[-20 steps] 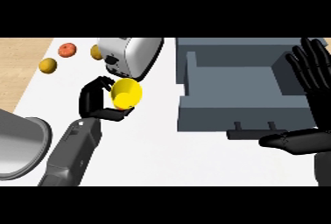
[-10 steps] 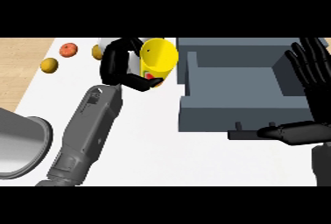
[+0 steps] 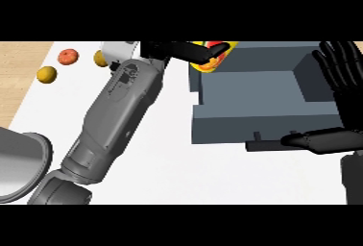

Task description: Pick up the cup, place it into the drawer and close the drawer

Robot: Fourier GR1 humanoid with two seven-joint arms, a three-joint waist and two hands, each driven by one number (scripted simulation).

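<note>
1. The left hand [image 3: 186, 50] is curled round the cup [image 3: 216, 54], thumb and fingers wrapped over it so that only a yellow patch with a red edge shows past them.
2. The cup sits in that hand at the far-left corner of the drawer [image 3: 264, 113]; it looks to be over the drawer's left wall rather than well inside, though how high it hangs above the wall cannot be told.
3. Just right of the hand lies the drawer's open hollow, grey and pulled out toward the robot, with a dark handle [image 3: 268, 144] on its front.
4. The right hand [image 3: 342, 79] rests open, fingers straight and pointing up, well apart from the left hand at the drawer's far right side, thumb lying beside the handle.
5. Left of the left hand, on the white bench [image 3: 170, 168], are a pale box [image 3: 117, 49] partly hidden by the forearm and three small fruits [image 3: 68, 56]; a grey pot [image 3: 21, 166] sits far down at the left edge.
6. Risk, as I judge it: if the hand lets go here, the cup may catch the wall and tip onto the bench; the forearm could also brush the box.
7. Count: one cup, one drawer, one box, three fruits, one pot, two hands.
</note>
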